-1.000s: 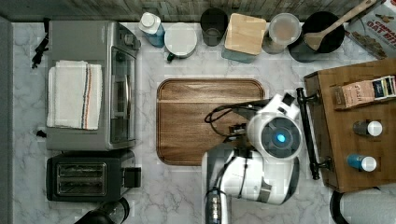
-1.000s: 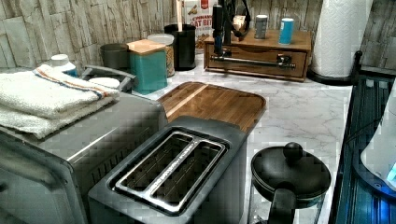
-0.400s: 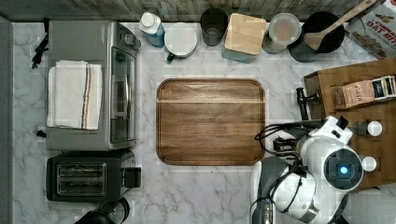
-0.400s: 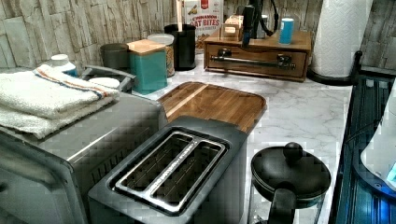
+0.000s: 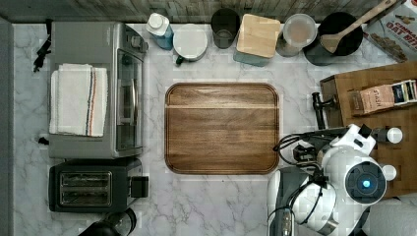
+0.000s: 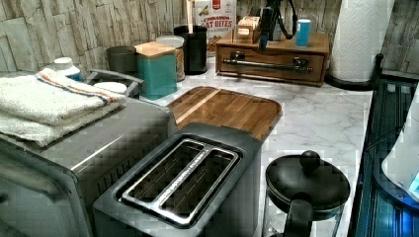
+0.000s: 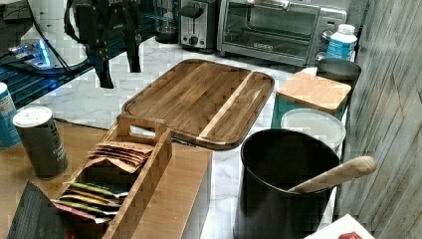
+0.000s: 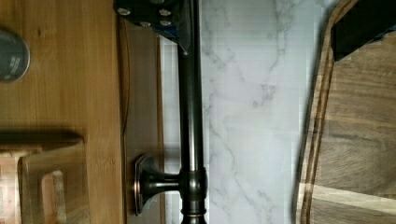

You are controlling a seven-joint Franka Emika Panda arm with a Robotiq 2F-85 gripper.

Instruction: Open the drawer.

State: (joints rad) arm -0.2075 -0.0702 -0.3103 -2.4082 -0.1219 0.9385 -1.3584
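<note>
Wooden-fronted and shut at the top view's right: hovering above the drawer [image 6: 272,57] with gripper [image 7: 119,74] spread wide, lining up over its black handle [image 8: 190,116], likely needing lowering, closing, then pulling.

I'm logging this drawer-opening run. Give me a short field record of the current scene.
drawer: closed
handle: black bar across the drawer front
gripper: above the handle, fingers open
contact: none visible
on cabinet top: tea box, grey canister
cutting board: on the counter in front of the drawer, bare
</note>
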